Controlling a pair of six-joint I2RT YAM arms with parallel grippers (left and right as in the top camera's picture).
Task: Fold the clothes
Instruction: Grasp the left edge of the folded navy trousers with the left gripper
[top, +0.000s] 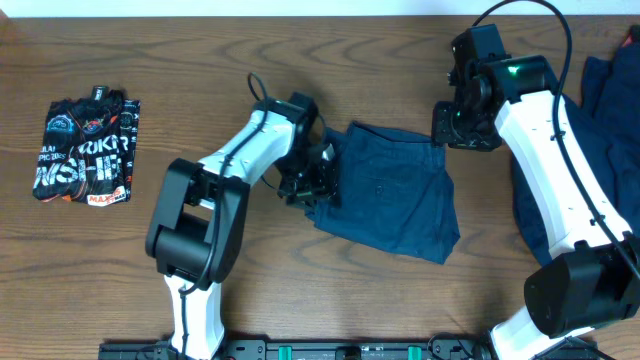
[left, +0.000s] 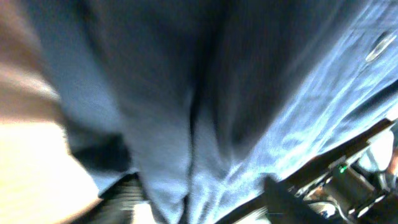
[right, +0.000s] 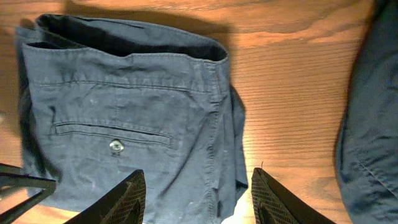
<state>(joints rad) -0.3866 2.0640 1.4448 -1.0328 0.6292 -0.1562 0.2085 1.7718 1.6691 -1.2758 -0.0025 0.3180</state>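
Observation:
The navy shorts (top: 395, 195) lie folded in the middle of the table, back pocket and button up, waistband toward the far side. My left gripper (top: 318, 183) is at their left edge. In the blurred left wrist view the shorts' cloth (left: 236, 93) fills the frame and creases run into the jaws (left: 186, 208), but it is part open and opening. My right gripper (top: 455, 128) hovers open and empty by the shorts' far right corner. In the right wrist view its fingers (right: 198, 177) straddle the right edge of the shorts (right: 124, 106). A second navy garment (top: 605, 110) lies crumpled at the right edge.
A folded black printed garment (top: 88, 152) lies at the far left. The second navy garment also shows at the right of the right wrist view (right: 373, 124). The right arm's white links pass over it. Bare wood surrounds the shorts.

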